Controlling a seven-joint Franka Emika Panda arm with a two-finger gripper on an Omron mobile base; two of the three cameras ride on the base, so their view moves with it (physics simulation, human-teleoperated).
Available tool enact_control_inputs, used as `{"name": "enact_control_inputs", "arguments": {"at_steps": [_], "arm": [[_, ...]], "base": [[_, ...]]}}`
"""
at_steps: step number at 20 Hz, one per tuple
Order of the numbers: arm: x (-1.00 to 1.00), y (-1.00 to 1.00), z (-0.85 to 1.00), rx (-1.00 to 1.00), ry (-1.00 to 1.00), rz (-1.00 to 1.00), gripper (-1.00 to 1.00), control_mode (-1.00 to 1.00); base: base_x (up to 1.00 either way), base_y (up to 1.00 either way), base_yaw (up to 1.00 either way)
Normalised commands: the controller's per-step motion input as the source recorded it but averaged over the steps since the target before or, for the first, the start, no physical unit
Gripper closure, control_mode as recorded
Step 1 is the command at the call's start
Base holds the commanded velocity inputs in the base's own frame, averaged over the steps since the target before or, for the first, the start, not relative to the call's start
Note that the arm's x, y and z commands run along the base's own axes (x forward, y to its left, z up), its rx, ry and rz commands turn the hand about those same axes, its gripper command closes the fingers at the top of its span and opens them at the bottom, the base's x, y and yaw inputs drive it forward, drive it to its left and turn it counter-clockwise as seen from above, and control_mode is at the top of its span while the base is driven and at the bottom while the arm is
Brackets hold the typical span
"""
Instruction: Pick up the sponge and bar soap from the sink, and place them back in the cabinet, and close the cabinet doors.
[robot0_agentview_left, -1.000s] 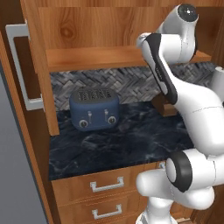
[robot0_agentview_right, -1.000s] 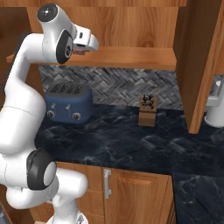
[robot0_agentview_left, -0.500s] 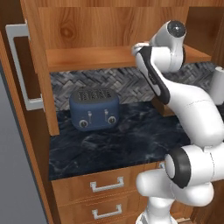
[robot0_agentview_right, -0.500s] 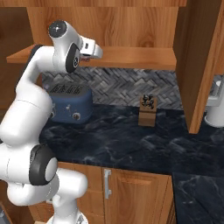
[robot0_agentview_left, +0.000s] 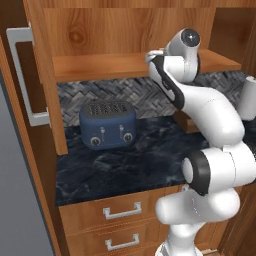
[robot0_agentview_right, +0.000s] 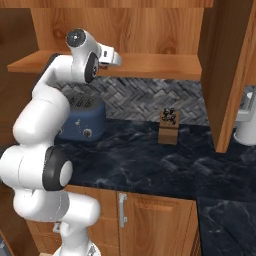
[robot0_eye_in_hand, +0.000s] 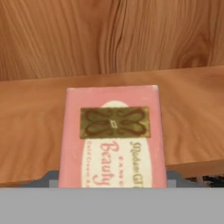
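In the hand view the pinkish-red bar soap (robot0_eye_in_hand: 114, 131), with a gold emblem and "Beauty" lettering, sits between my fingertips just above the plank shelf (robot0_eye_in_hand: 35, 131). My gripper (robot0_eye_in_hand: 112, 180) is shut on it. From the right base view my gripper (robot0_agentview_right: 116, 59) reaches in at the front edge of the cabinet shelf (robot0_agentview_right: 165, 65). The brown cabinet (robot0_agentview_left: 115, 30) stands open. Its left door (robot0_agentview_left: 42, 90) with a silver bar handle (robot0_agentview_left: 22, 75) swings out to the left, and its right door (robot0_agentview_right: 227, 75) hangs open at the right. The sponge and the sink are out of view.
A blue toaster (robot0_agentview_left: 107, 125) stands on the dark marble counter (robot0_agentview_right: 150, 165) under the shelf. A small wooden knife block (robot0_agentview_right: 169, 126) sits by the herringbone backsplash. A white paper towel roll is at the far right. Drawers (robot0_agentview_left: 122, 210) lie below the counter.
The arm has reached out and carried the hand right and forward to the shelf's front edge, with the bar soap still held.
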Motion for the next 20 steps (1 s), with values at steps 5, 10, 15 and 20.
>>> {"name": "enact_control_inputs", "arguments": {"at_steps": [5,10,15,20], "arm": [[0.51,0.0,-0.08,0.0,0.0,0.0,1.0,-1.0],[0.52,0.0,-0.1,0.0,0.0,0.0,1.0,-1.0],[0.48,0.0,-0.11,0.0,0.0,0.0,1.0,-1.0],[0.48,0.0,-0.12,0.0,0.0,0.0,1.0,-1.0]], "base": [[0.0,0.0,0.0],[0.0,0.0,0.0],[0.0,0.0,0.0],[0.0,0.0,0.0]]}}
